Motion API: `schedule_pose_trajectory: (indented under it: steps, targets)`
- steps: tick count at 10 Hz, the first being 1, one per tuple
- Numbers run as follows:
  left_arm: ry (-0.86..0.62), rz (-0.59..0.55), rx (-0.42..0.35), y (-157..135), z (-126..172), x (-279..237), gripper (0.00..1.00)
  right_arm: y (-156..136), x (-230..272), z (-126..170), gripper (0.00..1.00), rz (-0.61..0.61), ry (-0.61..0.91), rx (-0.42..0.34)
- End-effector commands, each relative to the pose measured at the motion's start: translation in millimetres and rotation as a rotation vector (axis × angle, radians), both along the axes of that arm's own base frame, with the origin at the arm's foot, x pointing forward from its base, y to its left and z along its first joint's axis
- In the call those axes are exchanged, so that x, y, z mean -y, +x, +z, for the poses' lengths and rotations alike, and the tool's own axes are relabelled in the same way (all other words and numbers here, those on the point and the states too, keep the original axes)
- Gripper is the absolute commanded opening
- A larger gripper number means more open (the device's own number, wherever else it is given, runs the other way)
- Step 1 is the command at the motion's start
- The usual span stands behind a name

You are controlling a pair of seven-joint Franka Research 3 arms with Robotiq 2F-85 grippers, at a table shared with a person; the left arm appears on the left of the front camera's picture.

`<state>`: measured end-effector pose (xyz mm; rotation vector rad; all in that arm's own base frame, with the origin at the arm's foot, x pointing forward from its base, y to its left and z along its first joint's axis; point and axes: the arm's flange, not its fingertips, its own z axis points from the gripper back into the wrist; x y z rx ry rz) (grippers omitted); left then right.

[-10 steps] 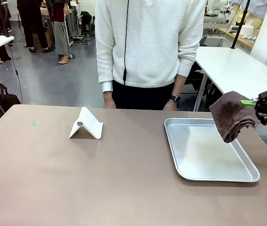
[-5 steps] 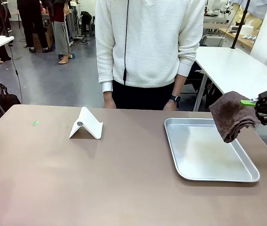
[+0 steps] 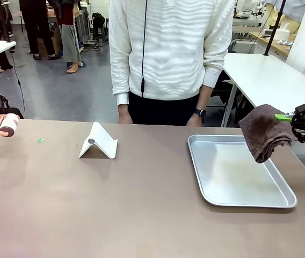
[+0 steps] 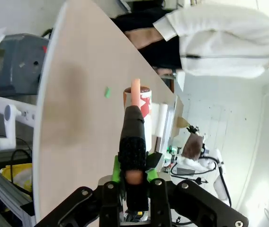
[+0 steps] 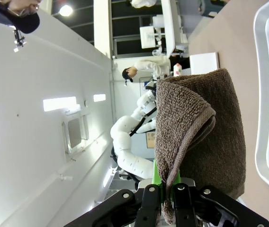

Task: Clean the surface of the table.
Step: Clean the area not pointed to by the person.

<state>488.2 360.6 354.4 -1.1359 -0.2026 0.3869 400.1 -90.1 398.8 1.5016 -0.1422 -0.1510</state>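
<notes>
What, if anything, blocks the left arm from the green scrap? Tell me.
Probably reachable, yes: the left claw, shut on the lint roller, hangs near the green scrap, only bare table between.

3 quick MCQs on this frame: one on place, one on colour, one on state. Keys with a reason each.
1. Where is the white stand?
A) on the table, left of the metal tray
B) in the person's hand
C) on the floor

2. What colour is the towel?
A) white
B) brown
C) green

3. What state is the right gripper in?
A) open, holding nothing
B) pressed flat on the table
C) shut on the towel

Key:
1 A: it stands on the brown top, apart from the tray.
2 B: the cloth is dark brown.
3 C: the right wrist view shows the pads pinching the fold.
</notes>
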Motion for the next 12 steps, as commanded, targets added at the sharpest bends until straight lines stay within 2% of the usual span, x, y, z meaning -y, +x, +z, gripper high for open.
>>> schedule_pose_trajectory:
  steps: [1,3,8,12]
  targets:
    - [-0.015,-0.010,0.033,12.9,4.2,-8.0,0.22,0.2,-1.2,4.3,0.07,-0.001,0.020,0.004]
    - [0.014,-0.006,0.106,12.7,-3.9,-7.7,0.22,0.2,-1.2,4.3,0.07,-0.001,0.020,0.004]
    - [0.117,0.010,0.033,19.8,-37.8,13.1,0.22,0.2,-1.2,4.3,0.07,-0.001,0.020,0.004]
    - [0.206,-0.055,-0.018,27.9,-58.6,47.1,0.22,0.2,-1.2,4.3,0.07,-0.001,0.020,0.004]
